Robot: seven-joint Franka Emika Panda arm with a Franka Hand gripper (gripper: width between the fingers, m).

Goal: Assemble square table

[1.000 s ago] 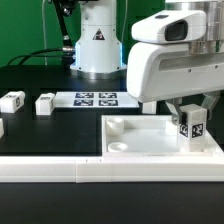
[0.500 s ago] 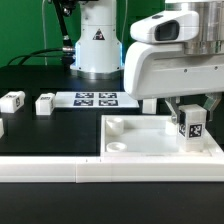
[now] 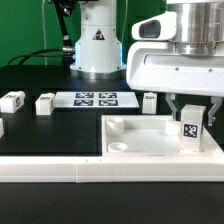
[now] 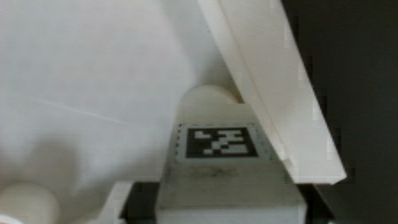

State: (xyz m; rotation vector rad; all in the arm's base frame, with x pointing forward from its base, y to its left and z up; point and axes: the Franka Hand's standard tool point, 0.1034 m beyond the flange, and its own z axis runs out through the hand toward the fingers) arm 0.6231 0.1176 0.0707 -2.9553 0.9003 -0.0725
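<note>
The white square tabletop (image 3: 140, 145) lies with its raised rim up at the exterior view's right. A white leg (image 3: 189, 131) with a black-and-white tag stands upright in the tabletop's corner at the exterior view's right. My gripper (image 3: 189, 120) is shut on this leg from above. In the wrist view the leg (image 4: 222, 150) sits between my dark fingers (image 4: 144, 203), right beside the tabletop's rim (image 4: 267, 70); my gripper (image 4: 228, 206) grips it on both sides. Loose legs lie on the black table: two (image 3: 12, 100) (image 3: 45, 103) at the left, one (image 3: 149, 101) behind the tabletop.
The marker board (image 3: 95, 99) lies flat in front of the robot base (image 3: 97, 45). A long white L-shaped rail (image 3: 60, 170) runs along the front edge. Another white piece (image 3: 2, 128) shows at the far left edge.
My jaws have closed in on the leg. The gripper has turned in place, uncovering more of the loose leg behind the tabletop. The held leg sits at the same height.
</note>
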